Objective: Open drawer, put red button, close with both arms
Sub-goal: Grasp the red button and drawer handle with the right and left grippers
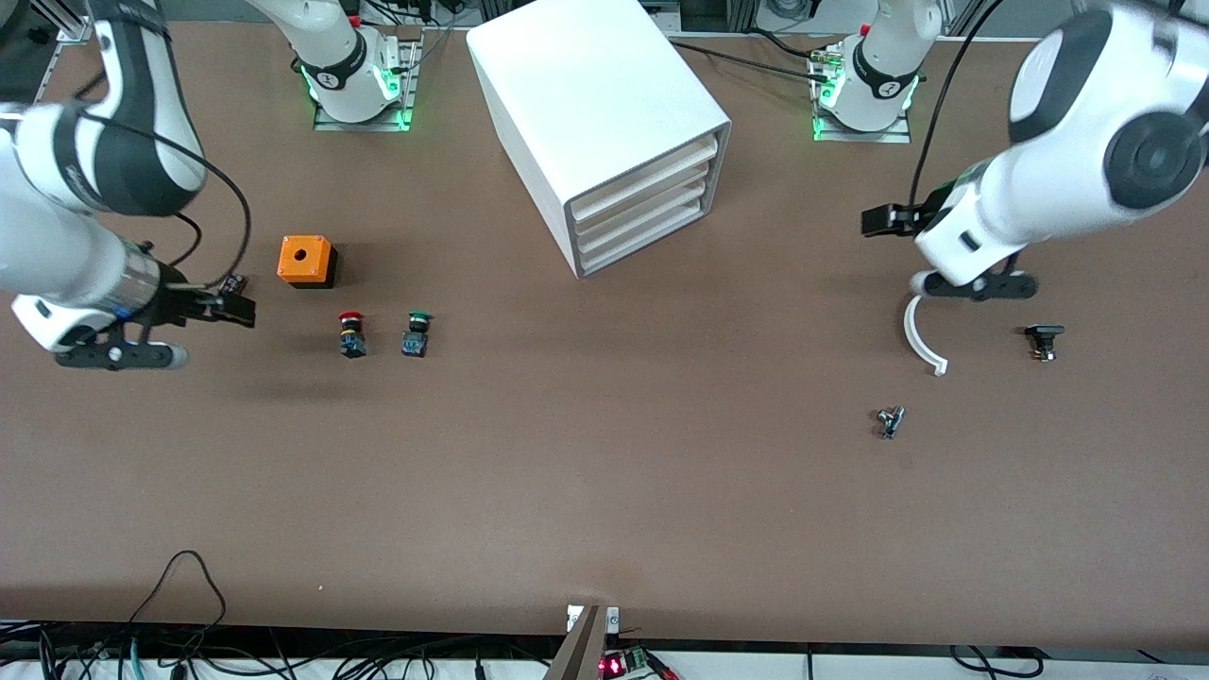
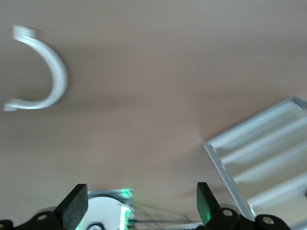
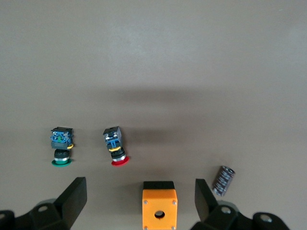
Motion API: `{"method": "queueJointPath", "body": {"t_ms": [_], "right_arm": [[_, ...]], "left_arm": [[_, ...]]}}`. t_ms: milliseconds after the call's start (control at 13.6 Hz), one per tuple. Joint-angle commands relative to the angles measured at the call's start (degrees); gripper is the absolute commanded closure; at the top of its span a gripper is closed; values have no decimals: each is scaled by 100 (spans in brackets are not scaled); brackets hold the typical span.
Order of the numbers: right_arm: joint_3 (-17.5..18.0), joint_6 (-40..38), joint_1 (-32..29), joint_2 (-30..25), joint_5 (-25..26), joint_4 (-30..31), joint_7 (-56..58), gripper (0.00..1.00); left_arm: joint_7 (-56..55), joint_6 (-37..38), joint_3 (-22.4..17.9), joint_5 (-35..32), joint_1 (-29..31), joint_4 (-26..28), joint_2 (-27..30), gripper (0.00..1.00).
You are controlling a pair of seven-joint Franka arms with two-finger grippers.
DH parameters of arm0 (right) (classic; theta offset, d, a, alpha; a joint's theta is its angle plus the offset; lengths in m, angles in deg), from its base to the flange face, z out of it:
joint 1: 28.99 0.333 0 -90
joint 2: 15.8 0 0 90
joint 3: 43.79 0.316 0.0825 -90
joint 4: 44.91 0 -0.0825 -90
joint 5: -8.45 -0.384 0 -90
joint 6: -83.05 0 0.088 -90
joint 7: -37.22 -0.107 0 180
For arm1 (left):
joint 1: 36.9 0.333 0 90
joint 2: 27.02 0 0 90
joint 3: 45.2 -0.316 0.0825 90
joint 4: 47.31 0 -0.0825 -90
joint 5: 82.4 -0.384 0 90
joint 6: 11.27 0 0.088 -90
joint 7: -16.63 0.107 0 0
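Right hand [image 1: 212, 304] hangs over bare worktop [image 1: 604, 491] at the right arm's end, fingers spread wide, nothing held. From the red button [image 1: 352, 334] it sits at abt 9 o'clock in front view, well apart.

Orange box [image 1: 307, 261] is at abt 11 o'clock from the red button; green button [image 1: 416, 333] just beside it at 3 o'clock, not touching. A small dark cylinder [image 3: 223, 180] lies beside the orange box, toward the right arm's end.

Red button lies on its side, cap twd the arm bases, black-and-blue body twd the front camera; long axis runs roughly 12–6 in front view, slightly tilted.

Cabinet [image 1: 604, 123] at worktop centre, 4 fronts facing abt 5 o'clock. The drawer [image 1: 647, 175], uppermost, looks fully closed.

Left hand [image 2: 139, 208] over worktop near the white curved piece [image 1: 921, 335], fingers wide apart, empty; cabinet is at abt 9–10 o'clock from it.

Step in hand, prob: opening the drawer, nothing started yet. To do well: left hand shd approach square to the top front, catch only its edge, not the 3 lower ones, pull straight along the slide axis so the cabinet doesn't skid. Right arm could brace or wait.
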Motion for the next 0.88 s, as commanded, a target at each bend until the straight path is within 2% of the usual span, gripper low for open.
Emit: {"method": "queueJointPath", "body": {"t_ms": [0, 220, 440, 806], "right_arm": [[221, 259, 10, 254, -77, 72, -28, 0], [310, 513, 10, 579, -77, 203, 41, 0], [476, 1223, 10, 720, -77, 677, 51, 0], [600, 2289, 10, 1133, -77, 1135, 51, 0]], "left_arm": [[661, -392, -3, 1048, 54, 610, -445, 0], [1740, -1174, 6, 2543, 10, 1551, -814, 0], [2577, -1606, 128, 3564, -218, 2202, -1122, 0], [2693, -2676, 989, 4629, -473, 2775, -1246, 0]]}}
